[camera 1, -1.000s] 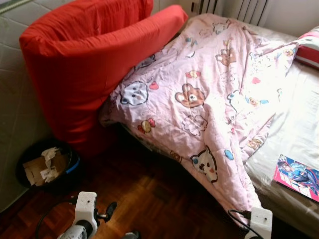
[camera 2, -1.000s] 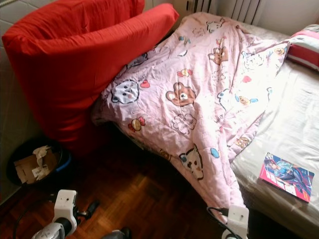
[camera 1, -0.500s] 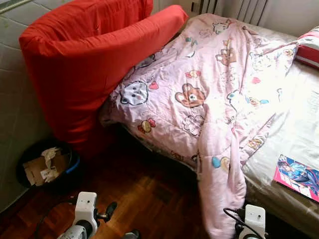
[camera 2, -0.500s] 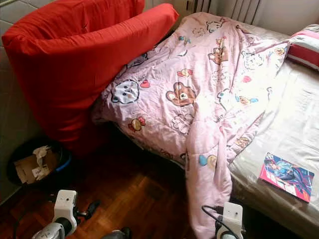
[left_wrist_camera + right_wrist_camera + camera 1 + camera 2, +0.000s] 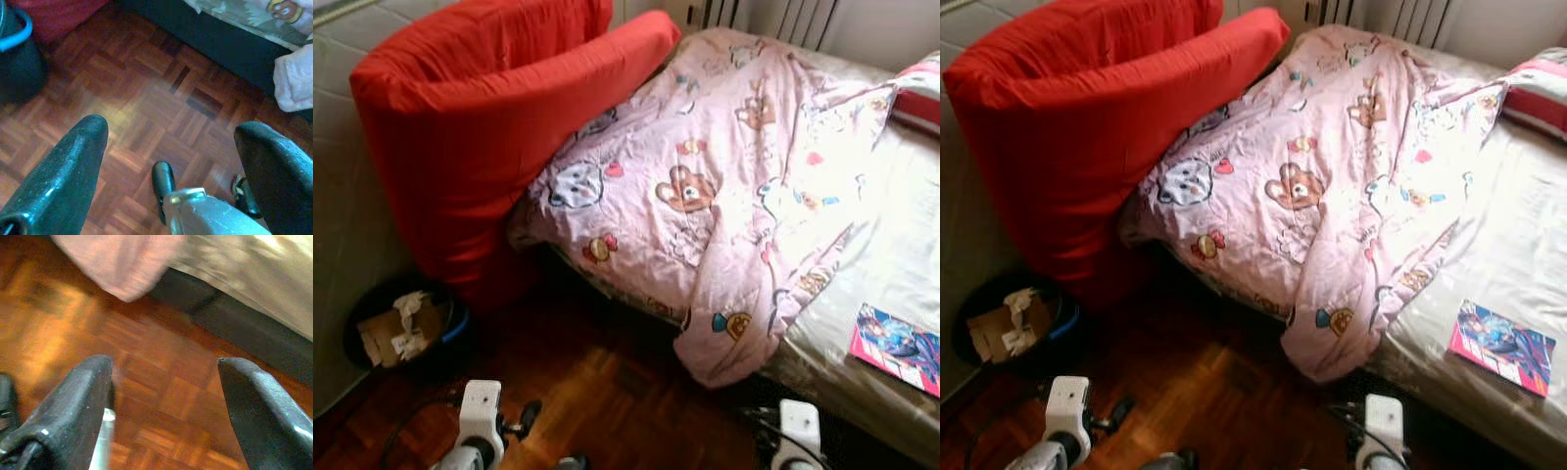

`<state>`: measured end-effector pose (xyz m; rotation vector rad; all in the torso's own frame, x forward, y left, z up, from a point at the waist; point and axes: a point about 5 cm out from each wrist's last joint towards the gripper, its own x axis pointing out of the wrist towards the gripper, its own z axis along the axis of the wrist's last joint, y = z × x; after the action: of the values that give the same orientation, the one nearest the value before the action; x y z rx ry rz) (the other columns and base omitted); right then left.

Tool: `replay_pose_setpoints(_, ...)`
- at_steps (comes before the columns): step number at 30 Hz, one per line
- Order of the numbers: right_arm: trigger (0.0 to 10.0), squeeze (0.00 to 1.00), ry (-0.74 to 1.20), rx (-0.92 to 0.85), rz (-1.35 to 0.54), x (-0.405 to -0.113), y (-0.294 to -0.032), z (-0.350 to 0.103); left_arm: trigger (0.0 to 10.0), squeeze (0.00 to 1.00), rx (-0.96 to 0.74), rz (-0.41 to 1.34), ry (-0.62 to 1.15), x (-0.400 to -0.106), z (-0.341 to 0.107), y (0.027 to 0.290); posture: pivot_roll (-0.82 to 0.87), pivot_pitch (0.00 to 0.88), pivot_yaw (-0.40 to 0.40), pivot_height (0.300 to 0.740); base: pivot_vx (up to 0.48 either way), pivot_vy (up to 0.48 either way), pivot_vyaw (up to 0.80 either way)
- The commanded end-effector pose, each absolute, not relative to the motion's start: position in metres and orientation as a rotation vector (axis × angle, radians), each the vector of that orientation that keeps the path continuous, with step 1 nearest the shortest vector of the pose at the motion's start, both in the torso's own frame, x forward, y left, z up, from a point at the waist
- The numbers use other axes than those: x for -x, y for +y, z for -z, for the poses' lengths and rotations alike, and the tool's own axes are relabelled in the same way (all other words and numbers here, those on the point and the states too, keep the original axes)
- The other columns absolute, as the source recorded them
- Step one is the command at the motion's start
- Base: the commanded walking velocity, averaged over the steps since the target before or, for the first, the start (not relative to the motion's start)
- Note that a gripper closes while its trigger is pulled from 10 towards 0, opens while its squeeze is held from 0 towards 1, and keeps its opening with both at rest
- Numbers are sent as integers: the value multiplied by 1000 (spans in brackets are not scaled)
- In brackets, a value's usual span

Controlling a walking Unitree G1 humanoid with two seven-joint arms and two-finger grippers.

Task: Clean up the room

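- One pink cartoon-print quilt (image 5: 724,196) lies heaped on the bed (image 5: 901,245); its lower corner hangs over the bed's edge, above the parquet floor (image 5: 607,392); one red mattress (image 5: 480,137) leans against the wall beside the bed; one comic book (image 5: 897,348) lies on the sheet; one black bin (image 5: 401,328) of cardboard scraps stands below the red mattress.
- Left gripper (image 5: 171,161): fingers wide apart, empty, above bare parquet.
- Right gripper (image 5: 166,406): fingers wide apart, holding nothing; the quilt's corner hangs just ahead of it, untouched.
- A second ago the quilt's corner stretched down to the right gripper; now it is free and has dropped back against the bed.
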<state>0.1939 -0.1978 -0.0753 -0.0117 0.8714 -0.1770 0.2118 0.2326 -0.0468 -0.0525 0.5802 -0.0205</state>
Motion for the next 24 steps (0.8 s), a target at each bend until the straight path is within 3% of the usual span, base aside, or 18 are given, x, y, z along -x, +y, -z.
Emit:
replay_pose_setpoints(1, 10000, 0, 910, 19, 102, -186, -189, 81, 10000, 0, 104, -41, 650, -197, 57, 235, 101, 132, -4, 740, 0, 0, 0)
replay_pose_setpoints(5, 10000, 0, 949, 98, 17, -185, -181, 84, 10000, 0, 192, -143, 709, -189, 65, 234, 116, 123, -16, 740, 0, 0, 0)
replay_pose_setpoints(11, 10000, 0, 901, 71, -24, -195, -171, 79, 10000, 0, 195, -172, 776, -184, 71, 231, 104, 119, -30, 740, 0, 0, 0)
replay_pose_setpoints(17, 10000, 0, 933, 104, -5, -186, -176, 83, 10000, 0, 203, -185, 800, -182, 73, 228, 111, 124, -42, 740, 0, 0, 0)
replay_pose_setpoints(24, 10000, 0, 940, 111, 16, -180, -181, 86, 10000, 0, 211, -194, 794, -184, 73, 227, 111, 166, -48, 740, 0, 0, 749)
